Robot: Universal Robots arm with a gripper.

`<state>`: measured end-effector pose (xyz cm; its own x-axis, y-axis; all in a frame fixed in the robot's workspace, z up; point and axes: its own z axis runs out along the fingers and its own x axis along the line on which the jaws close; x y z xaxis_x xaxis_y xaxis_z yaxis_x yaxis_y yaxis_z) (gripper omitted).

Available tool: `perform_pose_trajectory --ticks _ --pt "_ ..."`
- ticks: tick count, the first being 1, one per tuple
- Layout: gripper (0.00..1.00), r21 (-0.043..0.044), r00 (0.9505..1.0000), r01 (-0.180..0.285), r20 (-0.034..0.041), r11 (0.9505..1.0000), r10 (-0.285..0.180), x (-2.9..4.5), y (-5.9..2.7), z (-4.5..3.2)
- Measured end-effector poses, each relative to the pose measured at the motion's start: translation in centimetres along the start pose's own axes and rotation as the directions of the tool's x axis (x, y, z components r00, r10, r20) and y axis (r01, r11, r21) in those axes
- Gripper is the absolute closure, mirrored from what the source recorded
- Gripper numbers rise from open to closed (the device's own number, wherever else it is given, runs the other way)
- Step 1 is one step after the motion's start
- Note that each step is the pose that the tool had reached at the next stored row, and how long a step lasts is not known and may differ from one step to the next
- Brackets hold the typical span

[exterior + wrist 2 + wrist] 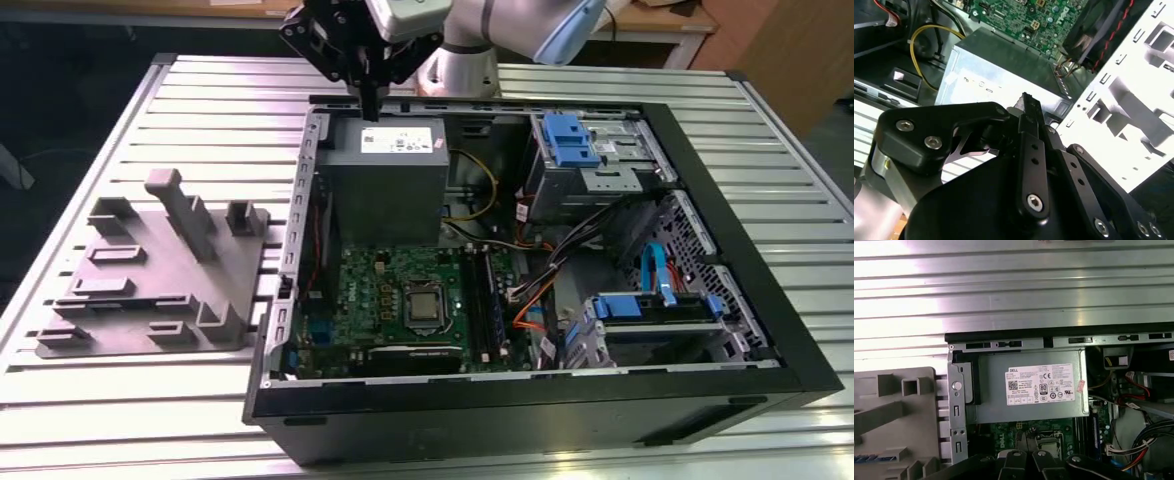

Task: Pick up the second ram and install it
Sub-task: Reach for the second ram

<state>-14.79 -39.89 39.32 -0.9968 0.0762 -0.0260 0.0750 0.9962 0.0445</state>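
Claw (370,108), fingers pinched together, hung upper centre above power supply (387,170); computer case (507,425) lay open, likely for overhead access.

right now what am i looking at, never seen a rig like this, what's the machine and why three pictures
It is a robot arm whose gripper hangs over an open computer case lying on a slatted metal table. The exterior view comes from a camera off the arm; both wrist views come from cameras riding on the arm, looking past the gripper. Inside the case are a grey power supply and the green motherboard. On the exterior view's left sits a grey moulded holder. The fingers look closed together with nothing between them, so the gripper carries nothing.
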Motion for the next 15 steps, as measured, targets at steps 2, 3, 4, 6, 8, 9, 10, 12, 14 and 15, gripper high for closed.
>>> perform_pose_trajectory --ticks 2,3,4,6,8,9,10,12,14,15 --pt "0.9 0.0 1.0 0.0 0.0004 1.0 0.0 0.34 -0.03 -0.01" --pt "0.9 0.0 1.0 0.0 0.0005 1.0 0.0 0.5 -0.04 -0.01" --pt "0.9 0.0 1.0 0.0 0.0006 1.0 0.0 0.63 -0.05 -0.01" --pt "0.9 0.0 1.0 0.0 0.0007 1.0 0.0 0.95 -0.07 -0.02" --pt "0.9 -0.0001 1.0 0.0 0.0009 1.0 0.0 1.3 -0.1 -0.01" --pt "0.9 -0.0001 1.0 0.0 0.001 1.0 0.0 1.51 -0.12 -0.02" --pt "0.9 0.0 1.0 0.0 0.0011 1.0 0.0 1.74 -0.13 -0.02" --pt "0.9 -0.0001 1.0 0.0 0.0016 1.0 0.0 2.22 -0.17 -0.02" --pt "0.9 -0.0001 1.0 0.0 0.0018 1.0 0.0 2.59 -0.2 -0.03" --pt "0.9 -0.0001 1.0 0.0 0.0018 1.0 0.0 2.72 -0.21 -0.03"
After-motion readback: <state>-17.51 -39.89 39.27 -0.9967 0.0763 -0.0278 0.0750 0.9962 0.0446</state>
